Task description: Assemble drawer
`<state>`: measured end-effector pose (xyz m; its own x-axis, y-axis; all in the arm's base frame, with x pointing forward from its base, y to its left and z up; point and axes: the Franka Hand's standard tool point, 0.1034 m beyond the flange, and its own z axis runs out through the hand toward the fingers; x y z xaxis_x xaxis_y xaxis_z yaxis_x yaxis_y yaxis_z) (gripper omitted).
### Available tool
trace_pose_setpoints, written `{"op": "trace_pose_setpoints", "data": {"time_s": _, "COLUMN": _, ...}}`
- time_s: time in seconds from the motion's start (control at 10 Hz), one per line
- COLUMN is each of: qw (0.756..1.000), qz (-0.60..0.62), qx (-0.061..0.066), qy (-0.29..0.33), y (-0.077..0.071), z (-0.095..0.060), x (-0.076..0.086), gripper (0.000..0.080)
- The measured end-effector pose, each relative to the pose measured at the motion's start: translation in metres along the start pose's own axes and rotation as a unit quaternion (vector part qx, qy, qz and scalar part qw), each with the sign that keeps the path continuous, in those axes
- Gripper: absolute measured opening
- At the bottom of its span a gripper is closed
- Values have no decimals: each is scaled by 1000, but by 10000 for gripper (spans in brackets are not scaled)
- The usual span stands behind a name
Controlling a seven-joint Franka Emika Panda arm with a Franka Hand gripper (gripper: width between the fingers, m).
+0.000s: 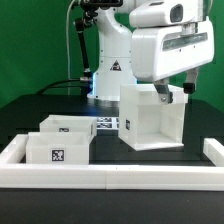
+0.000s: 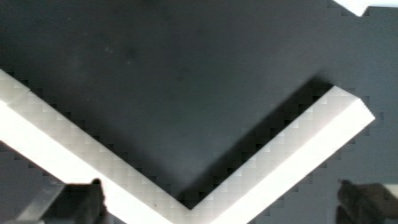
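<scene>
The gripper (image 1: pixel 173 92) (image 2: pixel 217 203) hangs spread wide, its two dark fingertips (image 2: pixel 71 205) far apart at the edge of the wrist view and closed on nothing. Past them in that view runs a white V-shaped edge (image 2: pixel 329 115) over the dark table; which piece it belongs to cannot be told. In the exterior view the gripper hovers in front of the drawer's tall housing (image 1: pixel 150 118), which stands upright on the black table (image 1: pixel 30 108), right of centre. The front tray (image 1: pixel 58 150) and the rear tray (image 1: pixel 70 124) sit close together well to the housing's left, with the marker board (image 1: pixel 108 123) lying flat between trays and housing. A low white border wall (image 1: pixel 110 178) runs along the near edge.
</scene>
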<state>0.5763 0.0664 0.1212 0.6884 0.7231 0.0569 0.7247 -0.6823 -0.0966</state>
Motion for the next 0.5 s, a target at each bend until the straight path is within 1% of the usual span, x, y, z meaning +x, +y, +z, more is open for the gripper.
{"op": "trace_pose_setpoints", "data": {"time_s": 0.5, "qw": 1000, "qz": 1, "qx": 0, "qy": 0, "y": 1, "z": 0, "x": -1, "gripper": 650}}
